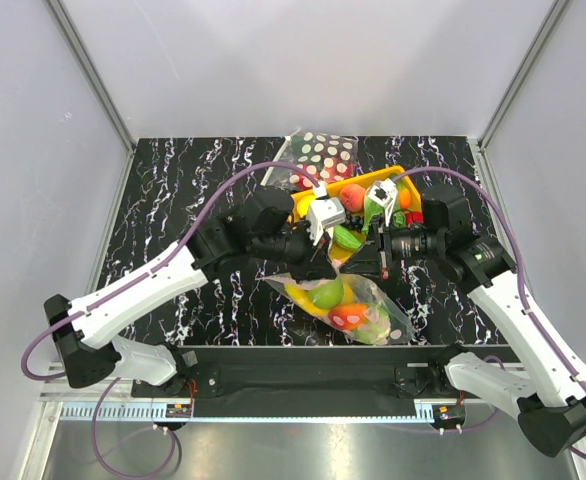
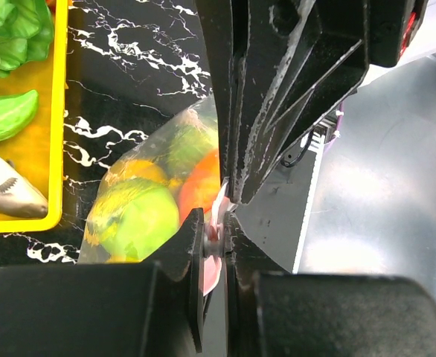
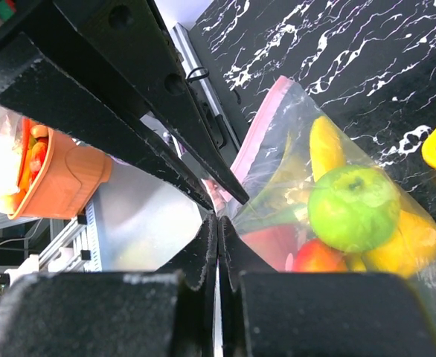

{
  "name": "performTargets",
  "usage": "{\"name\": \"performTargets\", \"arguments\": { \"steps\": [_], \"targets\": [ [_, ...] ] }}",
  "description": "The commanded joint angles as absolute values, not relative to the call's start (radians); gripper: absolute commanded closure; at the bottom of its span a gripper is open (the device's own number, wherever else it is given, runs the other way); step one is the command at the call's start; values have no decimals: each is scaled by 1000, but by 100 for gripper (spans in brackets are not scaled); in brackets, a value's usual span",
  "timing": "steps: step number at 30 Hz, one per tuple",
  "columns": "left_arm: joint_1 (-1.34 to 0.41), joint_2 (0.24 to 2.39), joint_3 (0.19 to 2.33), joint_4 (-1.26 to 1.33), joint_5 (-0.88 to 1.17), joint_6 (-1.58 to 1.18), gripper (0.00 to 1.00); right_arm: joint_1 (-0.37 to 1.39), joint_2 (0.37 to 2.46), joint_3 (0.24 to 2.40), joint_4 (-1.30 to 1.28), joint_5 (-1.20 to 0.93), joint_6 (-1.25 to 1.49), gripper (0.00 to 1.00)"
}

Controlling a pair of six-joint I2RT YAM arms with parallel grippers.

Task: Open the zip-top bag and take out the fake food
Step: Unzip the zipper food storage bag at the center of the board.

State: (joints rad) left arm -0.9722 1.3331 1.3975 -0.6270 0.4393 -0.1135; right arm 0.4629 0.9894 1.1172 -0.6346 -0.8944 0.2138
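Note:
The zip-top bag hangs from my grippers above the black marble table near the front edge. It is see-through with a pink zip strip. The fake food is inside it: a green apple, a yellow banana, a red-orange fruit and others. My left gripper is shut on the pink strip at the bag's mouth. My right gripper meets it tip to tip and is shut on the bag's edge. The right gripper's black fingers fill the top of the left wrist view.
A yellow tray with toy food stands behind the grippers; its rim is behind the bag. On it are lettuce and a grey fish. A polka-dot bag lies at the back. An orange bin sits off the table.

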Motion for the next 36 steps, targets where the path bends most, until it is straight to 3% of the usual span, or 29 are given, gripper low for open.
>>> {"name": "performTargets", "arguments": {
  "steps": [1,17,29,30,34,36],
  "targets": [
    [-959,1318,1361,-726,393,-100,100,465,965,1209,-555,-902,213,100],
    [-943,1295,1328,-752,379,-92,100,425,983,1261,-629,-861,132,100],
    [-943,1285,1333,-752,383,-89,100,339,1046,1264,-735,-946,72,100],
    [-943,1285,1338,-752,383,-90,100,341,1052,1264,-768,-950,63,97],
    [-943,1290,1356,-753,387,-84,100,362,1048,1246,-804,-948,34,59],
    [-942,1299,1376,-761,388,-81,100,380,1043,1235,-805,-948,37,51]
  ]
}}
